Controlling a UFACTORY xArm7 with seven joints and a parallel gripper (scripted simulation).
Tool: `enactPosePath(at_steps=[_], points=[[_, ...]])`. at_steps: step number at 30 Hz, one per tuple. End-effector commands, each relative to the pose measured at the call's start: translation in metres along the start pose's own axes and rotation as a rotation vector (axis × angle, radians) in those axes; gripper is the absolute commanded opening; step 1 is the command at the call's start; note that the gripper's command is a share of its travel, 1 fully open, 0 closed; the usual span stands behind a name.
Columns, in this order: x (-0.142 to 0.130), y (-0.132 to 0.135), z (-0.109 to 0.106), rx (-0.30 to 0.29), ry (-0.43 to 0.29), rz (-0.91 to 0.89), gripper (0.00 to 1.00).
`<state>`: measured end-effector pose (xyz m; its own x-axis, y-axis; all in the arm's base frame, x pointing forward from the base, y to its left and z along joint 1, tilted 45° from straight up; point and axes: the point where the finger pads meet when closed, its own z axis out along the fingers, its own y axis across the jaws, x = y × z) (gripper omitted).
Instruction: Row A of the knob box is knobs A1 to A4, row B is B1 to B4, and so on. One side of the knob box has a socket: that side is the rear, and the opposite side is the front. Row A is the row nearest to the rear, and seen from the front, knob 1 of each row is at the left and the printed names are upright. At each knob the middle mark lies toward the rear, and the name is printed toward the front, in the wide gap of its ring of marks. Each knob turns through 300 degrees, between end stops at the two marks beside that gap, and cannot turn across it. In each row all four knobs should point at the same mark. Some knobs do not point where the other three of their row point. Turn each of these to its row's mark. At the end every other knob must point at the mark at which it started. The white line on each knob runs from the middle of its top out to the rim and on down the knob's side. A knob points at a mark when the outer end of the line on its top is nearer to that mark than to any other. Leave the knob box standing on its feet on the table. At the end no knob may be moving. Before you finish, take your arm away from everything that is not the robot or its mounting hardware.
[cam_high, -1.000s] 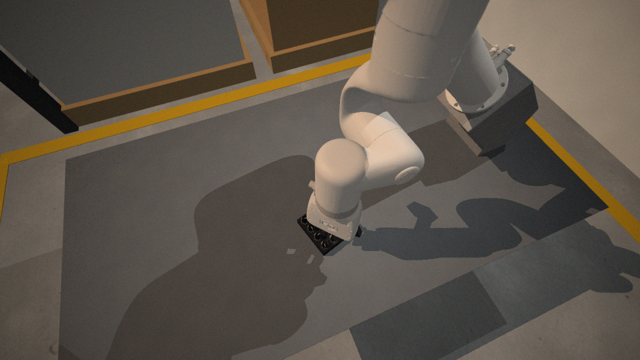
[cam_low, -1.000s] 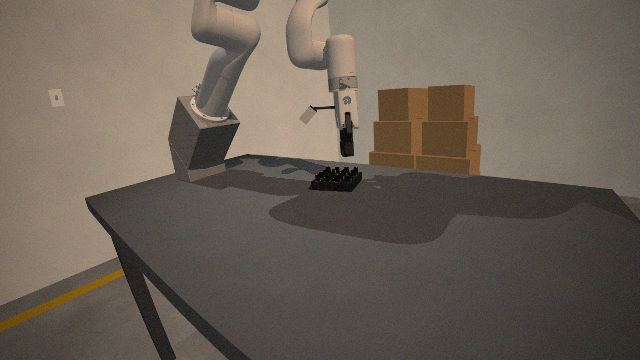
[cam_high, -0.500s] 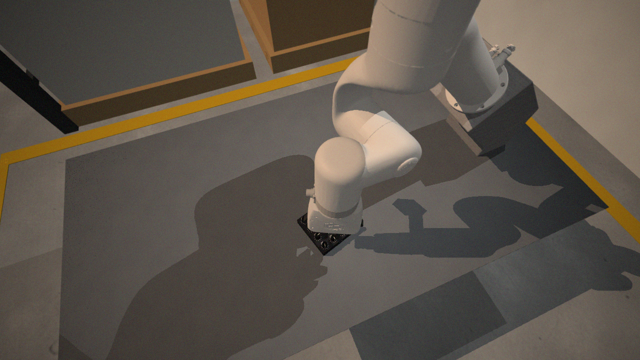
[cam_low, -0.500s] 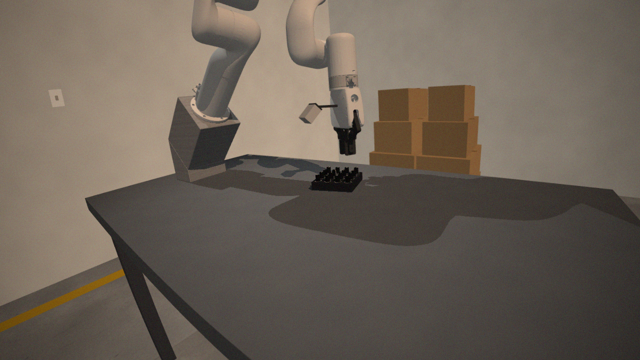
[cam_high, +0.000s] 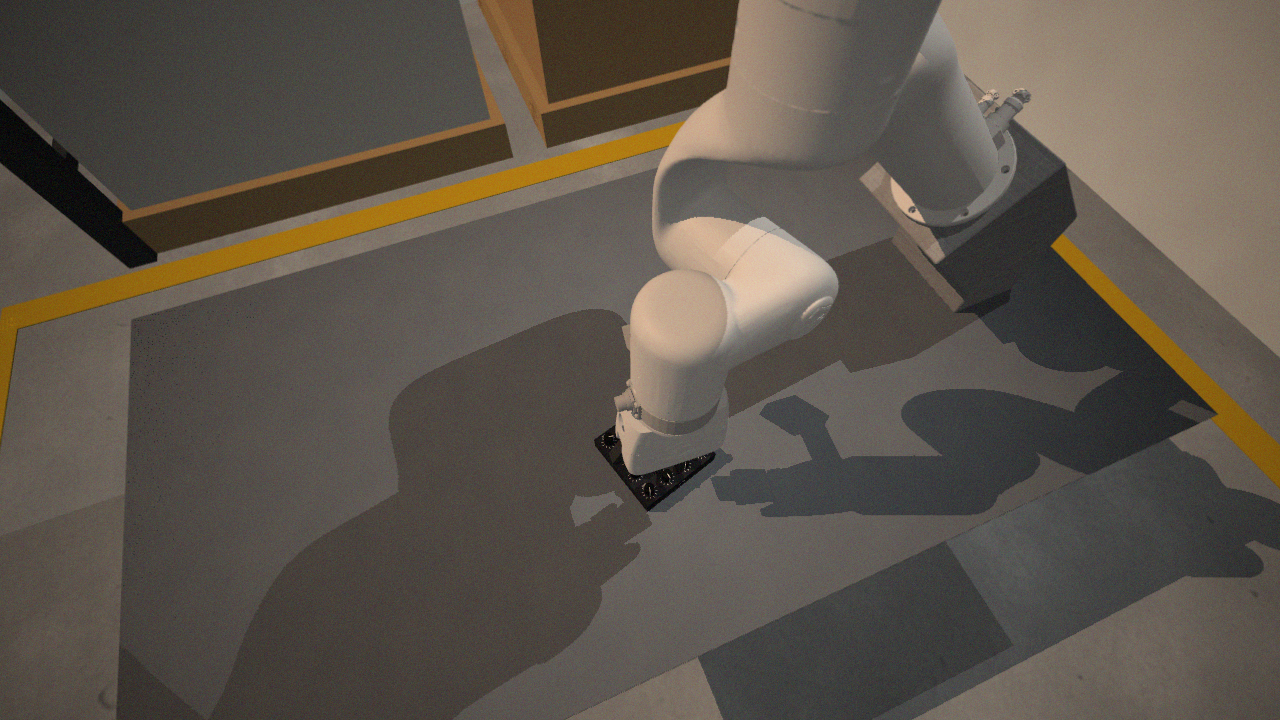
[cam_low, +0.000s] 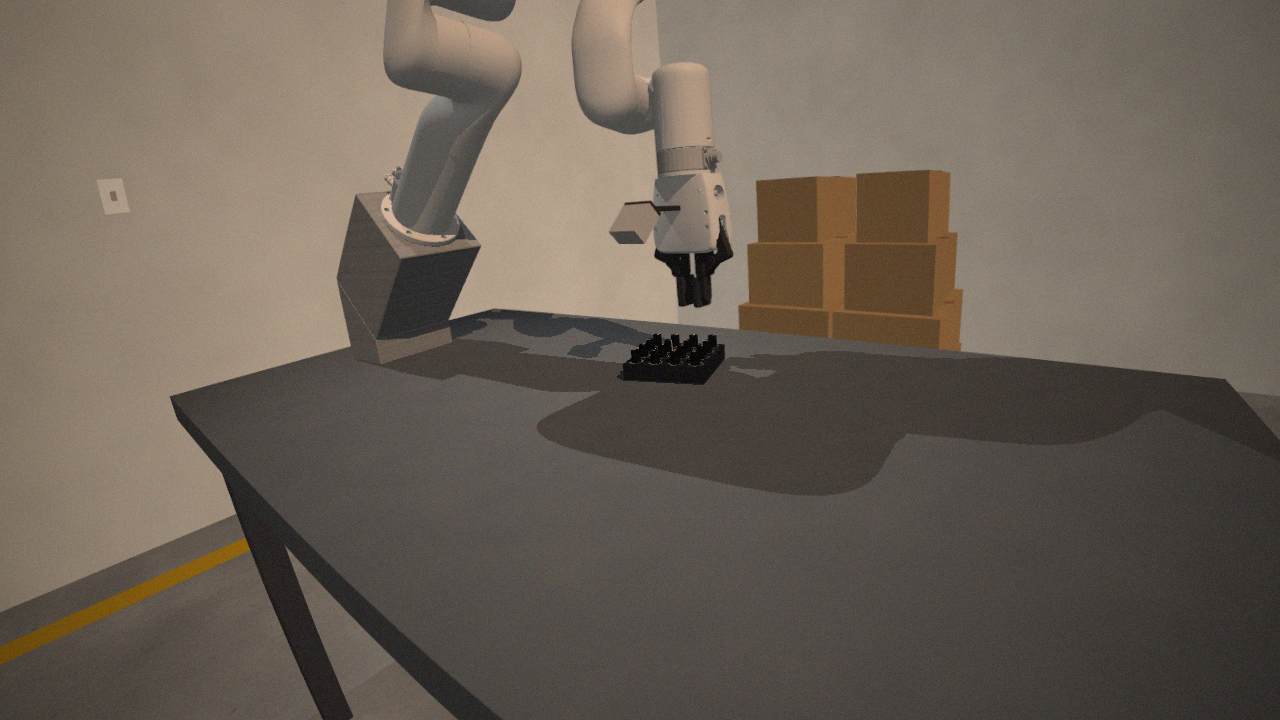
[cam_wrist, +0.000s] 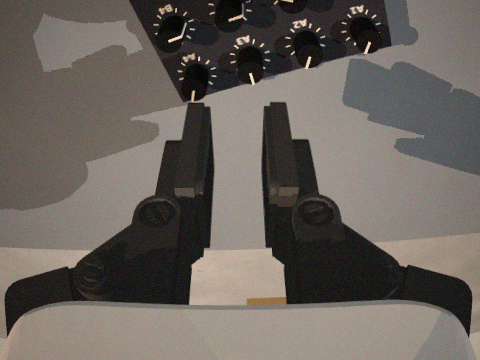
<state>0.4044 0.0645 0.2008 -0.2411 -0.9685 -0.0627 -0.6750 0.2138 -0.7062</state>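
Black all over, the box (cam_high: 648, 502) (cam_low: 662, 372) (cam_wrist: 172, 65) sits on the grey bench (cam_high: 268, 358) (cam_low: 626, 537) (cam_wrist: 235, 210), level in the exterior view. Above it and well apart from it hangs the end effector (cam_high: 666, 450) (cam_low: 694, 300) (cam_wrist: 237, 135), fingers pointing down. Its dark fingers stand apart with a narrow gap between them, and nothing is held in it. From the top, the white arm (cam_high: 689, 358) (cam_low: 684, 107) and the end effector's housing cover much of the box, and the fingertips are hidden.

The wrist view shows part of the box, names upside down. Along its near edge run A4 (cam_wrist: 195, 80), A3 (cam_wrist: 250, 64), A2 (cam_wrist: 307, 46) and A1 (cam_wrist: 364, 32), each with the visible part of its white line on the side toward that edge. B4 (cam_wrist: 171, 36) sits behind A4, its line bent and slanting. I cannot tell the exact mark for any knob, and much of the box lies outside this view.

Cartons (cam_low: 805, 210) are stacked beyond the bench, and a pedestal (cam_high: 1029, 214) (cam_low: 429, 286) carries the arm.

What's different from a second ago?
The gripper has turned counterclockwise as the top view shows it, and seems to have risen slightly. Nothing taken hold of or let go that I can see; the jaws stand apart with nothing between them. The knob box hasn't moved.
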Motion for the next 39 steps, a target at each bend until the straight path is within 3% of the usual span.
enactPosePath(at_steps=[1,16,39], points=[[-0.0005,0.0001,-0.0020,-0.005,-0.011,-0.156,0.19],[0.0000,0.0041,-0.0057,-0.006,-0.012,-0.541,0.19],[0.0000,0.0043,-0.0058,-0.006,-0.012,-0.554,0.19]])
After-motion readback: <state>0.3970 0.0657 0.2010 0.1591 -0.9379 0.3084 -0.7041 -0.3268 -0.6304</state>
